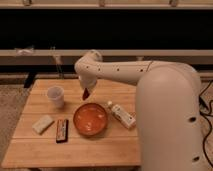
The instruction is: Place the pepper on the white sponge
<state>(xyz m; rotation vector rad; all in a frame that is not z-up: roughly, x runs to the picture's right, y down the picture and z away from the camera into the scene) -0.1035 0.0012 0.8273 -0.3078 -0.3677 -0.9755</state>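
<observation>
Dark red pepper (85, 95) is clamped in my closed claw (86, 91) above the desk (115, 146), so pickup is done; transfer to the white sponge (42, 124) and release remain.

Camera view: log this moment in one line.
end effector: shut on pepper, above table behind orange bowl | pepper: held off table | white sponge: bare, front-left
</observation>
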